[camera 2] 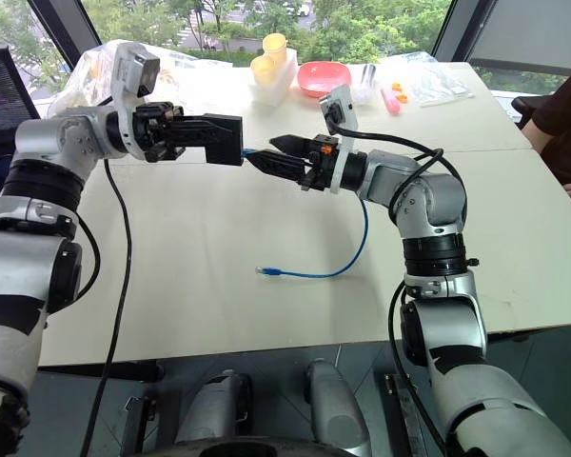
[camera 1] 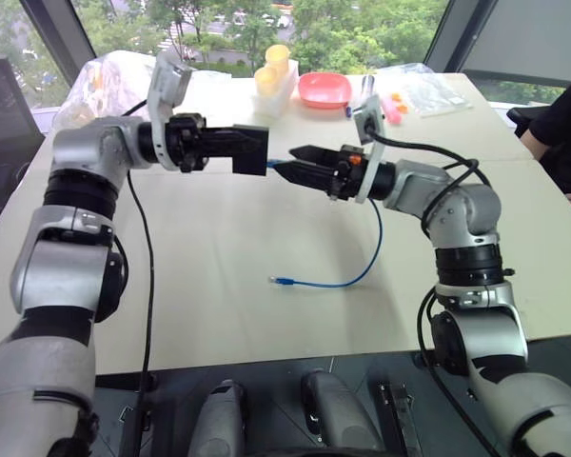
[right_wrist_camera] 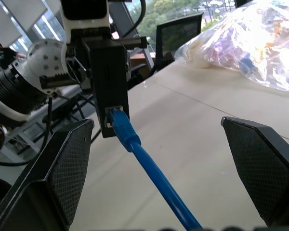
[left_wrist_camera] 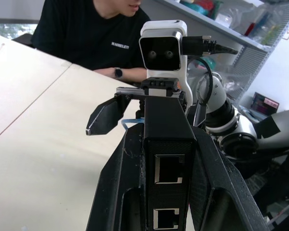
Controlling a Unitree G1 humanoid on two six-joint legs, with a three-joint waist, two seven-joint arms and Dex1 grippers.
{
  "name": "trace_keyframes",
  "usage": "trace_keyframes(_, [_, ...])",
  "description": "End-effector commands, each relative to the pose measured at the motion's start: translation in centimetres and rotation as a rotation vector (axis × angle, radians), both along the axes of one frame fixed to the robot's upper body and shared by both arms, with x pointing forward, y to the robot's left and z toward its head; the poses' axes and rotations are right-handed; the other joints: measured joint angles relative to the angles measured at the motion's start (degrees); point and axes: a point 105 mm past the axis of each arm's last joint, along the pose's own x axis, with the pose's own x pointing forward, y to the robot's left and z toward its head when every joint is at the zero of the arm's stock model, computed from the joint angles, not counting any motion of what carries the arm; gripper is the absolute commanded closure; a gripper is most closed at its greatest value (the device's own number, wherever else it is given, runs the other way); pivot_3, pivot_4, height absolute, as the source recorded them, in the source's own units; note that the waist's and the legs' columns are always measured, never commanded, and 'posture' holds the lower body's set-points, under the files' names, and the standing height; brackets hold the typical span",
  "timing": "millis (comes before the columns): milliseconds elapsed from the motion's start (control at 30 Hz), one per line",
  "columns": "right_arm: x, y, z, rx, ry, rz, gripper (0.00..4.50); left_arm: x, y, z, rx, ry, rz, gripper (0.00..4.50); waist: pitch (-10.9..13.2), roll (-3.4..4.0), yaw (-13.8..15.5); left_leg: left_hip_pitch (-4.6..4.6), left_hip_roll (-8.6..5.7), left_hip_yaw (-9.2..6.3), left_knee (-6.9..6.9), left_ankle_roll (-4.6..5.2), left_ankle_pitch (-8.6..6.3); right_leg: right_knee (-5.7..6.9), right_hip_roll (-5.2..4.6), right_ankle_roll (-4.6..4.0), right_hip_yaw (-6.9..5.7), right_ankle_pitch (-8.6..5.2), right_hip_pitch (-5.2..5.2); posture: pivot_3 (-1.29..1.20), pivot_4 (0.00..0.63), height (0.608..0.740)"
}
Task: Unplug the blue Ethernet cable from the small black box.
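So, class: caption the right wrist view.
Open right gripper straddling the blue Ethernet cable, plugged into the small black box.

small black box (camera 1: 250, 150) left of right tool (camera 1: 299, 162), cable (camera 1: 365, 257) trailing onto table (camera 1: 219, 276)

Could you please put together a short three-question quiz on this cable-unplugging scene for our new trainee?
1. True or false: the blue Ethernet cable is already out of the small black box.
2. Which gripper holds the box? A) left gripper B) right gripper
3. Fill in: the cable's free plug end lies on the ____.

Key:
1. False; its plug sits in the box's port.
2. A; the left is shut on the box, while the right stands open on either side of the cable just behind the plug.
3. table.
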Motion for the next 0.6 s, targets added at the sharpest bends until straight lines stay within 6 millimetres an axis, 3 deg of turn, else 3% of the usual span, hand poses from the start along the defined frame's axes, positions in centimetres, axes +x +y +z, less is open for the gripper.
trace_keyframes(33, [-0.13,0.08,1.36,-0.012,-0.074,0.008,0.07,-0.35,-0.02,1.04,-0.014,-0.052,-0.018,3.98,0.0,0.00,0.0,0.00,0.00,0.00,0.00,0.00,0.00,0.00,0.00,0.00,0.00,0.00,0.00,0.00,0.150,0.740])
trace_keyframes(600, [0.17,0.62,1.11,-0.026,-0.091,-0.001,0.07,-0.25,-0.23,0.62,-0.004,-0.053,-0.020,3.98,0.0,0.00,0.0,0.00,0.00,0.00,0.00,0.00,0.00,0.00,0.00,0.00,0.00,0.00,0.00,0.00,0.150,0.740])
